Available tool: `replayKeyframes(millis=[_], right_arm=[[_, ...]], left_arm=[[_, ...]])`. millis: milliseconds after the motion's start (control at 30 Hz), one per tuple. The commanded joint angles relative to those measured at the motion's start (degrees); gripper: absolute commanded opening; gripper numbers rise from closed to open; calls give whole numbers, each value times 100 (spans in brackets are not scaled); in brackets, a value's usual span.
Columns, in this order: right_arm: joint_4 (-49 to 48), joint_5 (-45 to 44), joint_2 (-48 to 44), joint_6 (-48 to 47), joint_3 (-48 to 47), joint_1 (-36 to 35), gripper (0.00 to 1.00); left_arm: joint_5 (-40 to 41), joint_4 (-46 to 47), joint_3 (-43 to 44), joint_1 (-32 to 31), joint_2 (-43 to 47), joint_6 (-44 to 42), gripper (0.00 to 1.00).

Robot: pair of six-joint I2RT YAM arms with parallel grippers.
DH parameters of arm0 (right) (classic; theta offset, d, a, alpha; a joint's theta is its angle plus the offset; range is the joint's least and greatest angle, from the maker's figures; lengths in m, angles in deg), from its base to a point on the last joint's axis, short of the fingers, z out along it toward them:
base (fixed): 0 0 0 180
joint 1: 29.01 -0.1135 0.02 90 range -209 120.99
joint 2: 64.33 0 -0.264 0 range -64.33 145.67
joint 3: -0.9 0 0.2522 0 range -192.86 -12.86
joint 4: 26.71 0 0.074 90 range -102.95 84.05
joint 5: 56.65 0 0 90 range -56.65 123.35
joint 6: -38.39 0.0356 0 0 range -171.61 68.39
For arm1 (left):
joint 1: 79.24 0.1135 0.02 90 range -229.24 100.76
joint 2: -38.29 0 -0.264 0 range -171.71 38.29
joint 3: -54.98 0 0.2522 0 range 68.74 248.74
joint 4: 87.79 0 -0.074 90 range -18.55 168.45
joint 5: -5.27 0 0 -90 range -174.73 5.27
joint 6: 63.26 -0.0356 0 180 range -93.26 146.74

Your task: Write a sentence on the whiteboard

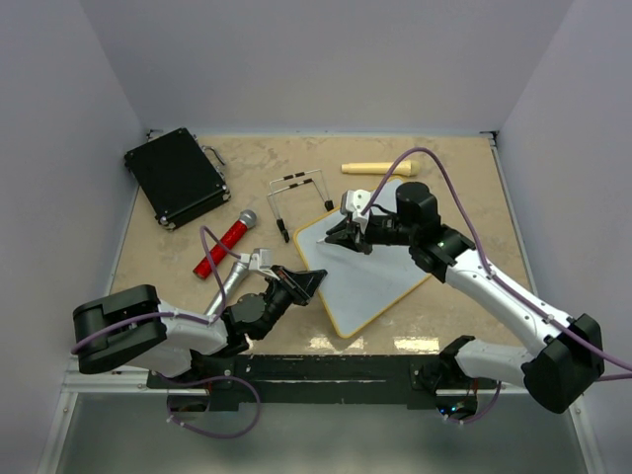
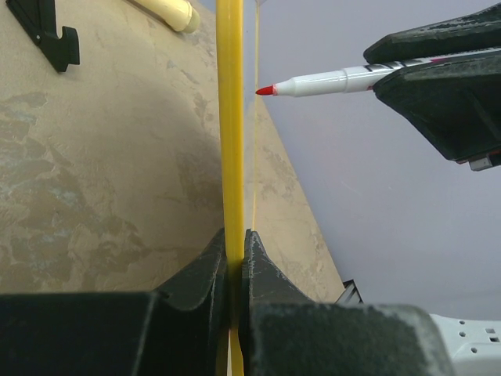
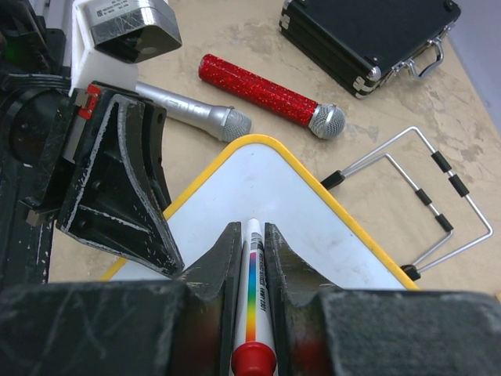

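Large white glossy yellow-framed whiteboard point(image 1: 375, 281) bears no writing yet; left tool point(image 2: 235, 241) clenches its edge; right tool point(image 3: 252, 235) grasps red-tipped white marker point(image 2: 329, 81).

The whiteboard point(image 1: 375, 276) is finished smooth and glossy; the bench point(image 1: 464, 197) is mottled like matt stone. The red microphone point(image 3: 266, 88) is coated in glitter, capped with metal mesh.

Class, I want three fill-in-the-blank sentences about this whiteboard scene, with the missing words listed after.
The left end effector clamps the whiteboard's ____ frame.
The right end effector holds a marker with a ____ tip.
The closed case near the far left corner is ____.
Missing words: yellow, red, black.
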Motion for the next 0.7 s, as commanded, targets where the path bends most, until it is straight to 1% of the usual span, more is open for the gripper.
replayKeyframes(millis=[0, 333, 667], right_arm=[[-247, -76, 83, 101, -47, 9, 0], [-159, -67, 109, 40, -21, 18, 0], [166, 29, 109, -145, -21, 9, 0]], left_arm=[[-127, 640, 99, -56, -31, -292, 0], [-162, 631, 126, -48, -14, -362, 0], [-162, 570, 135, -39, 30, -397, 0]])
